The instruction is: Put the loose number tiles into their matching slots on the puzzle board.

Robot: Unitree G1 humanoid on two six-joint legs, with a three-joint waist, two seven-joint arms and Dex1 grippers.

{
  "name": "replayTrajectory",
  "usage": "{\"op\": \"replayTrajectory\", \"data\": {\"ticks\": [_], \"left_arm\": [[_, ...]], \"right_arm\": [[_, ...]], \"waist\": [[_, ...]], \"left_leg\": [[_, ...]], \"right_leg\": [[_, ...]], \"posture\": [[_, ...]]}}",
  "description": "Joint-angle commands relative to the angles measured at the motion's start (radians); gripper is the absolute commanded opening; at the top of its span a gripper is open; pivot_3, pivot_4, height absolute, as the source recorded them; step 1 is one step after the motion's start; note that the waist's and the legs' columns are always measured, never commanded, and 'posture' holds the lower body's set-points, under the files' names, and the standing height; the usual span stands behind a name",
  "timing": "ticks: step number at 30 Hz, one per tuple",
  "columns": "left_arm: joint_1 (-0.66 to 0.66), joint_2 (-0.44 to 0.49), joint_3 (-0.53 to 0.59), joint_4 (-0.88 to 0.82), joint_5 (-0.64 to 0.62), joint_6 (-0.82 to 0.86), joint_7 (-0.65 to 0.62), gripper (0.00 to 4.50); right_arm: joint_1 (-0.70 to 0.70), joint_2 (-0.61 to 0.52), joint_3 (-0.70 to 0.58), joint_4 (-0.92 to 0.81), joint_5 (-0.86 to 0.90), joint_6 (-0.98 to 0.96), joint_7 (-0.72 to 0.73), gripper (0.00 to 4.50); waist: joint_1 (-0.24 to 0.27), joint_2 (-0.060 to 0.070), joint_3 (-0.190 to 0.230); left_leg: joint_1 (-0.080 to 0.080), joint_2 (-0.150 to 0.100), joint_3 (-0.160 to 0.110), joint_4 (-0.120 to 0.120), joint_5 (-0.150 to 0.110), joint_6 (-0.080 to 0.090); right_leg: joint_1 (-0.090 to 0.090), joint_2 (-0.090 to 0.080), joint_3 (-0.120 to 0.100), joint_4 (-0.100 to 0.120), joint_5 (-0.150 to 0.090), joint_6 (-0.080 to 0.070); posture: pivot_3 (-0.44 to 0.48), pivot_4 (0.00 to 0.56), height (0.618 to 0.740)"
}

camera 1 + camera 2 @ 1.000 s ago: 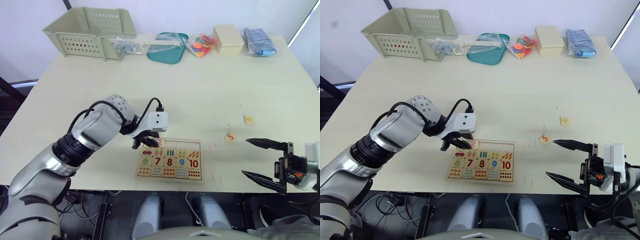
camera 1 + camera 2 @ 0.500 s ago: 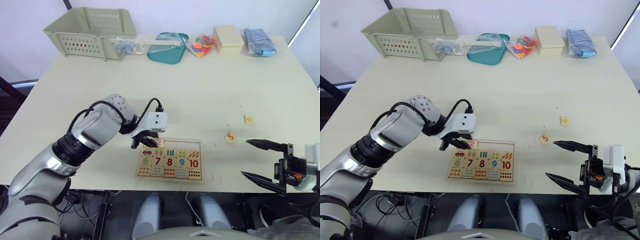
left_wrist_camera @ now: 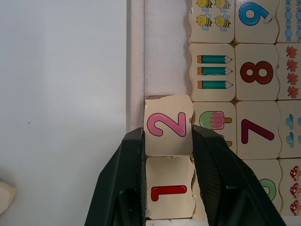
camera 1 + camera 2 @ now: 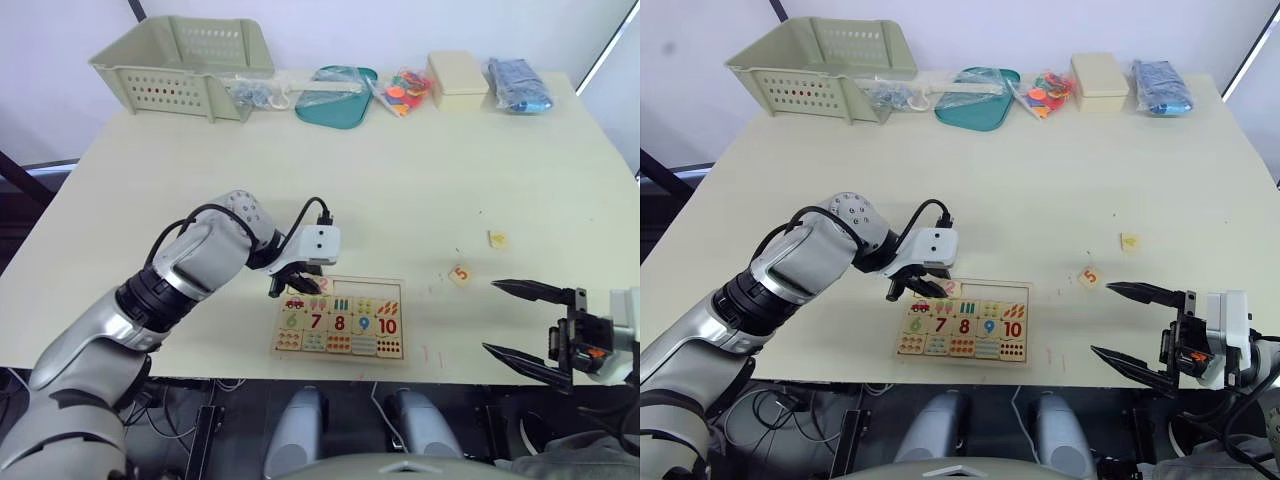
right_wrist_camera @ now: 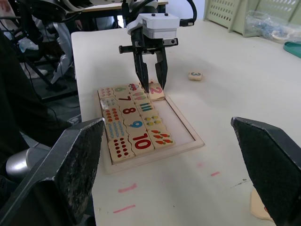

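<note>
Seating the 2 tile beside the 1 tile in the puzzle board's upper row, the left gripper pinches it slightly askew and should release next; the right gripper, spread, idles at four o'clock from the 5 tile on the worktop.

Pale matt wooden puzzle board, chipped printed tile 2, glossy black plastic fingers.
</note>
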Motion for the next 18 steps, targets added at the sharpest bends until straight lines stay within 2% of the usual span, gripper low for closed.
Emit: {"op": "replayTrajectory", "data": {"ticks": [1,18], "left_arm": [[0.015,0.007,0.000,-0.014,0.007,-0.008,-0.013,0.94],[0.021,0.014,0.000,-0.018,0.026,-0.009,-0.019,0.94]], "right_arm": [[0.004,0.003,-0.028,-0.031,0.018,-0.015,-0.005,4.50],[0.010,0.005,-0.025,-0.032,0.017,-0.018,-0.009,4.50]], "waist": [[0.000,0.000,0.000],[-0.001,0.000,0.000]], "left_leg": [[0.000,0.000,0.000,0.000,0.000,0.000],[0.004,0.000,0.003,0.000,0.000,0.000]], "right_leg": [[0.000,0.000,0.000,0.001,0.000,0.000],[0.000,0.000,0.003,0.005,0.000,0.000]], "posture": [[0.000,0.150,0.740],[0.000,0.150,0.740]]}}
